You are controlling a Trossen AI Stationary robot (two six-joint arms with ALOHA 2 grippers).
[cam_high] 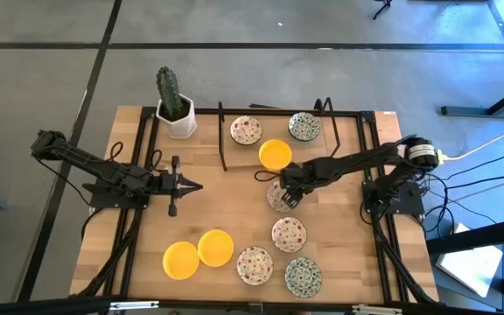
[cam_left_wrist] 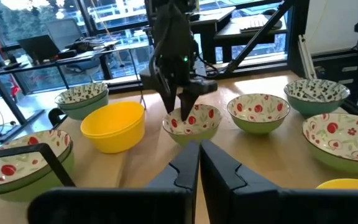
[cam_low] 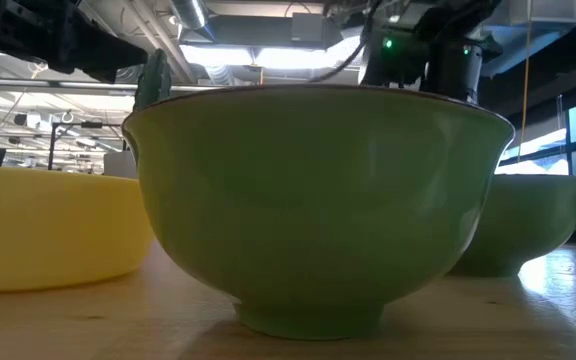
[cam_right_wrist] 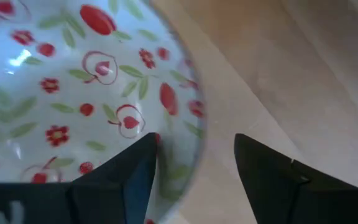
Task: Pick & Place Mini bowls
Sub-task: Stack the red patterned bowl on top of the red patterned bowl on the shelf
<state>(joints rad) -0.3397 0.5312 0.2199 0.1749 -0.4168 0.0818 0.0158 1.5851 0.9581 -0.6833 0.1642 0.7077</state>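
Several mini bowls stand on the wooden table. In the middle is a white bowl with red flowers [cam_high: 275, 199], also seen in the left wrist view [cam_left_wrist: 194, 122]. My right gripper [cam_right_wrist: 194, 146] hangs open over it, pointing steeply down. One finger [cam_right_wrist: 135, 171] is inside the bowl's rim [cam_right_wrist: 197, 134] and the other [cam_right_wrist: 272, 177] is outside it. My left gripper [cam_left_wrist: 199, 163] waits shut at the table's left [cam_high: 189, 185], holding nothing. A yellow bowl [cam_high: 275, 154] stands just beyond the flowered one. My right gripper comes at the flowered bowl from above, its open fingers astride the rim [cam_right_wrist: 197, 134], one inside and one outside. The bowl rests on the table. I cannot tell whether either finger touches it.
More bowls stand along the near edge: two yellow [cam_high: 215, 248], two red-flowered [cam_high: 289, 234] and a green-patterned one [cam_high: 303, 276]. A red-flowered [cam_high: 246, 129] and a green-patterned bowl [cam_high: 304, 126] sit by a black wire rack [cam_high: 221, 140] at the far side. A potted cactus [cam_high: 176, 109] stands far left.
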